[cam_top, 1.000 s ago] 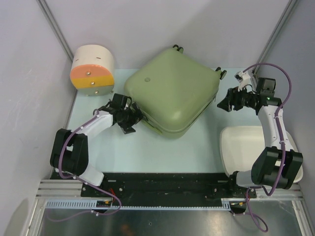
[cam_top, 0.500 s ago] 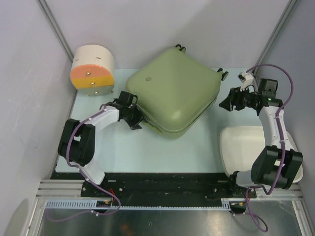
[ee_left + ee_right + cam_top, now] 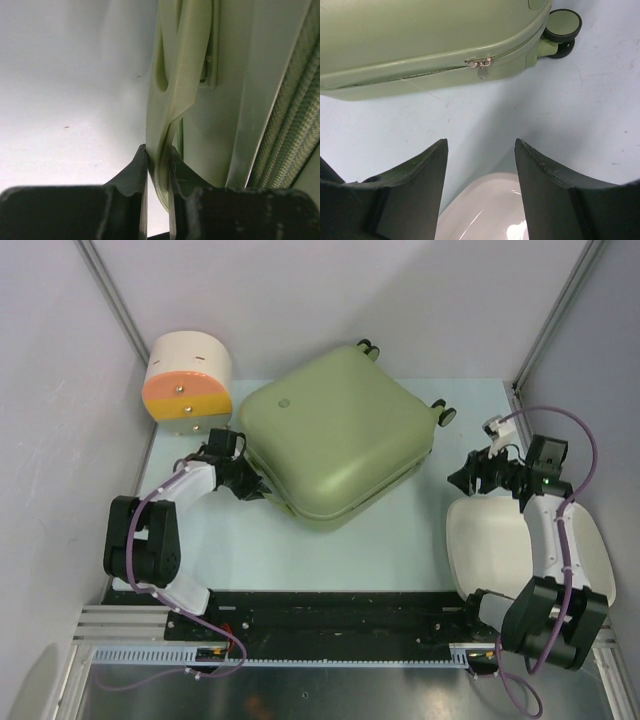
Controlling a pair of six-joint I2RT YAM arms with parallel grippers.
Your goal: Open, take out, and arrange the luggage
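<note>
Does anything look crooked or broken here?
The suitcase lies crooked on the table, with a corner toward the near edge instead of a flat side. The left gripper pinches its side handle, which bows out from the shell. Nothing looks spilled or broken.

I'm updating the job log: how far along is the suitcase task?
Done: nothing yet. The luggage lies closed, with its zip pulls together. In hand: the left gripper is clamped on the side handle, while the right gripper is open and empty above the basin rim. Left: unzipping, opening, taking out and arranging.
</note>
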